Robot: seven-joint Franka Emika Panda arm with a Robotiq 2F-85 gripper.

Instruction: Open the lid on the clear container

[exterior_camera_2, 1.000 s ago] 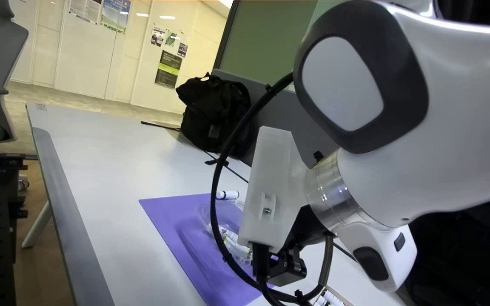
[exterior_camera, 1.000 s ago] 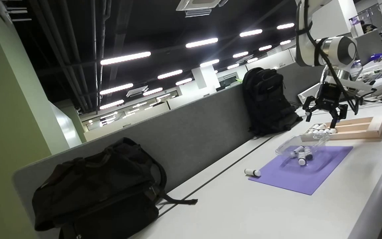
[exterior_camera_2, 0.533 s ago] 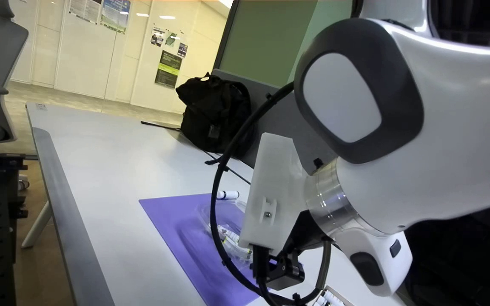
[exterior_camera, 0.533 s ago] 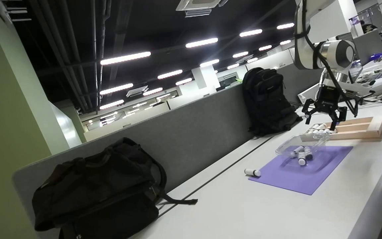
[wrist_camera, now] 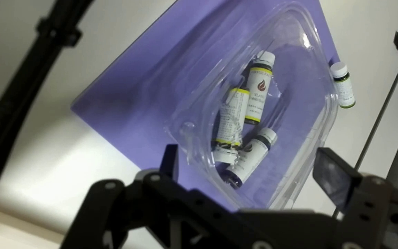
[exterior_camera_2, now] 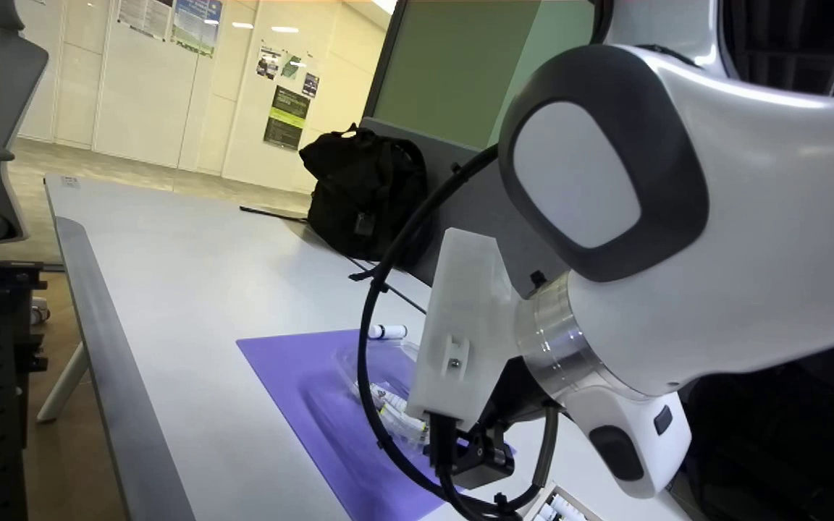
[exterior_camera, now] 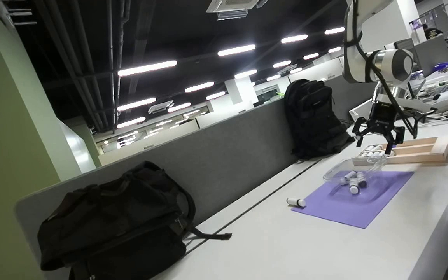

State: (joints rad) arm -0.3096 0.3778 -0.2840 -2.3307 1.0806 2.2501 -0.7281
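Nearest in the wrist view, your gripper (wrist_camera: 253, 169) has its jaws spread wide and released, with nothing pinched between the fingertips (wrist_camera: 333, 180). Just past them, the clear container (wrist_camera: 295, 121) lies on the purple mat (wrist_camera: 116, 97), one end reaching toward the space the fingers frame, and three small bottles (wrist_camera: 233, 117) show through its plastic; whether either finger touches that plastic, I cannot tell. You look to be at the approach, with no hold on the lid yet. Because everything is transparent, I cannot make out where lid ends and container begins, or whether the lid is on, ajar or folded back, so settle that first. The next move probably calls for lowering until a single edge sits between the fingers, then a light squeeze and a slow lift; thin plastic may flex or drag the whole container along. Beside the mat, in an exterior view, sits a wooden tray (exterior_camera: 442, 149) to keep clear of. Farther off, a loose bottle (exterior_camera: 296, 202) lies at the mat's edge, and beyond it, well apart, a black bag (exterior_camera: 119, 229).
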